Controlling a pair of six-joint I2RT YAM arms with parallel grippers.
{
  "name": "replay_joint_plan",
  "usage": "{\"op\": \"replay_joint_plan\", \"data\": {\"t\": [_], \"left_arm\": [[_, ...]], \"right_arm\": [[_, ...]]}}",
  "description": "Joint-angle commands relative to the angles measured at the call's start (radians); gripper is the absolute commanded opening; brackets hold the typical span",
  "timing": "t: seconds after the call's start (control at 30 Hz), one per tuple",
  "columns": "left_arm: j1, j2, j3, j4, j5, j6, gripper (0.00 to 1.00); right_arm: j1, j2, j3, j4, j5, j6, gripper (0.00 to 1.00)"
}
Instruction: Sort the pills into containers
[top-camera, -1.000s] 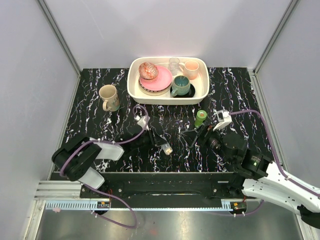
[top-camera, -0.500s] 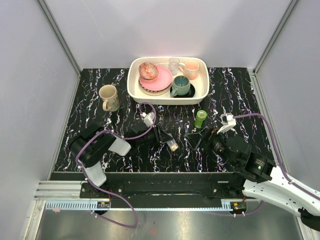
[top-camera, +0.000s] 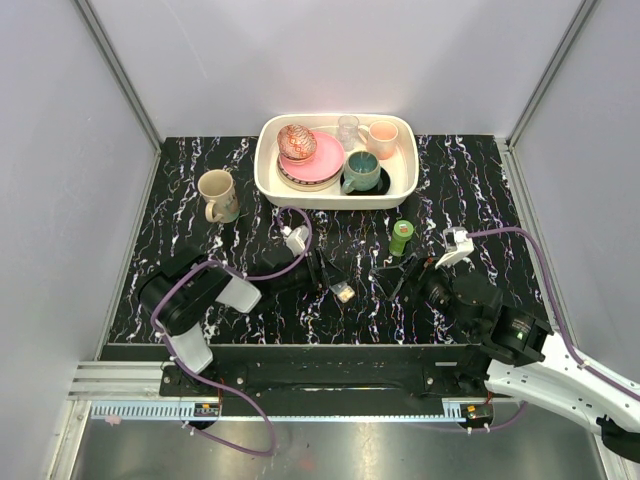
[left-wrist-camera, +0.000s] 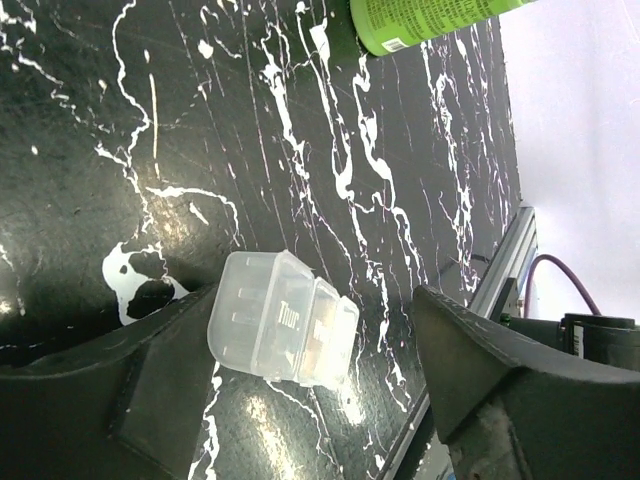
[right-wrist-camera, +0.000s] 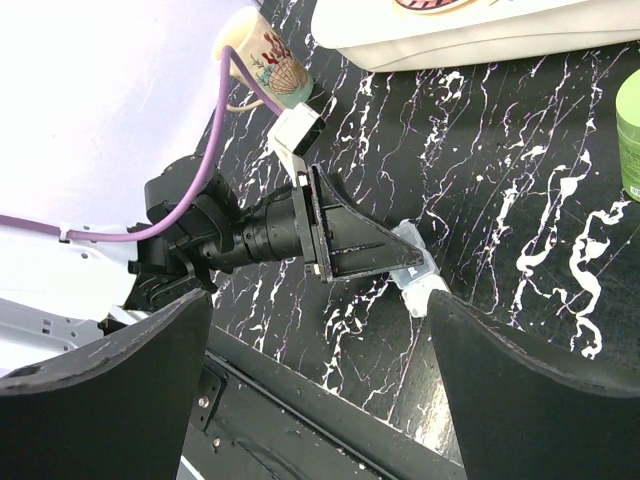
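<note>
1. 1 cream mug (top-camera: 217, 195) stands upright at the table's left, at 10 o'clock from the left gripper (top-camera: 333, 283).
2. Low over the black marbled table (top-camera: 200, 260), the left gripper has its fingers spread apart and clamps nothing.
3. 1 clear 3-cell strip, the containers (left-wrist-camera: 283, 333), lies on the table between those fingers. It is close to 1 finger, though contact is unclear, and there is a clear gap to the other.
4. Of the pills (left-wrist-camera: 322, 340), only a yellowish-brown tint shows inside 1 cell; single bits are too small to tell.
5. White tub (top-camera: 330, 197) sits at 12 o'clock from the strip, holding plates, mugs and a glass.
6. Green bottle (top-camera: 401, 237) is upright at 1 o'clock from the strip.
7. Right gripper (top-camera: 393, 277) is at 3 o'clock from the strip and near it, with the bottle at its 12 o'clock. Its fingers are wide apart and empty.
</note>
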Motion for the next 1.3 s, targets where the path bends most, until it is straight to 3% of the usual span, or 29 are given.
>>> {"op": "replay_joint_plan", "data": {"t": [0.0,0.2,0.57,0.7,1.0,1.27], "left_arm": [[-0.004,-0.011,-0.008,-0.014,-0.047,0.031,0.85],[-0.004,-0.042,0.009,-0.144,-0.107,0.073,0.96],[-0.004,-0.236,0.130,-0.715,-0.423,0.176,0.99],[-0.010,-0.334,0.196,-0.995,-0.565,0.166,0.99],[-0.025,-0.735,0.179,-1.273,-0.650,0.134,0.99],[-0.027,-1.081,0.124,-1.379,-0.607,0.121,0.99]], "right_arm": [[0.003,-0.012,0.009,0.007,0.026,-0.020,0.95],[0.003,-0.024,0.011,-0.014,0.045,-0.020,0.95],[0.003,-0.001,0.048,-0.083,0.114,-0.033,0.95],[0.002,0.030,0.088,-0.152,0.175,-0.036,0.95],[0.003,-0.008,0.177,-0.355,0.335,0.010,1.00],[0.003,-0.119,0.114,-0.413,0.390,0.139,1.00]]}}
